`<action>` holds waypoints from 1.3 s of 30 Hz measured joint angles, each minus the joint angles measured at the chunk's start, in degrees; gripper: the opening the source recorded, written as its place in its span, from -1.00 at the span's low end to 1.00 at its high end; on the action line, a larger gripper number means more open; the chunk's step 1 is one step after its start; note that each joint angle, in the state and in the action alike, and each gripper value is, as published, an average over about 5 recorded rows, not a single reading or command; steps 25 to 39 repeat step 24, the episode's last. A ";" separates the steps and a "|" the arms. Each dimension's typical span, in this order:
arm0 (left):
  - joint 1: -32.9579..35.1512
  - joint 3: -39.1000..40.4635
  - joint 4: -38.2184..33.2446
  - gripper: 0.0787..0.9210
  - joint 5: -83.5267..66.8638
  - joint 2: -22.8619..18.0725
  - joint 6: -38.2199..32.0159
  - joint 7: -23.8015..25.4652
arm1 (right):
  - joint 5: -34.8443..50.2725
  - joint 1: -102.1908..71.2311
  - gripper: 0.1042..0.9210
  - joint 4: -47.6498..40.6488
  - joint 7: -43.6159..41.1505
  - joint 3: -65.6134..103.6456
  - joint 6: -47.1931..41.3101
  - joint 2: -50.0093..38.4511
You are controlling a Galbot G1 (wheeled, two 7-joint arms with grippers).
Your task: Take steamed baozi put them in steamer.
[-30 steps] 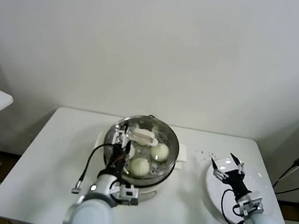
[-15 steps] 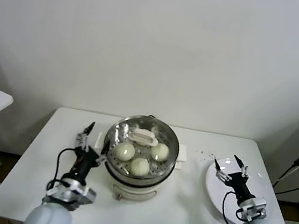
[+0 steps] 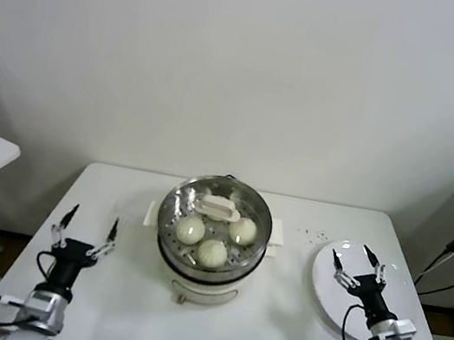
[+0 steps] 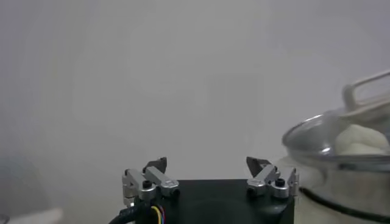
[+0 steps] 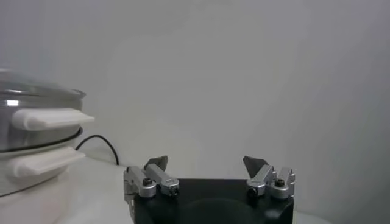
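Looking down from the head view, the steamer (image 3: 211, 242) sat at centre frame on the white counter (image 3: 288, 322), three baozi (image 3: 212, 252) visible inside under a glass lid (image 3: 218, 208). The left end effector (image 3: 85, 230) hung at lower left with fingers spread, holding nothing. The right end effector (image 3: 357, 264), likewise spread and empty, hovered over a white plate (image 3: 325, 284) at lower right.

In the left wrist view, its spread fingers (image 4: 156, 175) pointed past the steamer (image 4: 341, 152) at right.

In the right wrist view, the steamer (image 5: 36, 143) sat at far left.
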 measured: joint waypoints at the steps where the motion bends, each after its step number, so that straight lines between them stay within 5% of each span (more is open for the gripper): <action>1: 0.40 -0.52 0.62 0.77 -1.21 -0.20 -1.05 0.02 | 0.31 -0.56 0.76 0.38 0.04 0.09 0.16 -0.03; 12: 3.64 -4.01 5.15 0.77 -8.99 -1.45 -7.23 0.82 | 2.91 -5.36 0.76 3.89 0.96 -0.02 1.78 -0.49; 39: 5.24 -5.60 6.77 0.77 -11.11 -1.98 -8.25 1.66 | 4.46 -7.31 0.76 5.71 1.61 -0.13 2.43 -0.52</action>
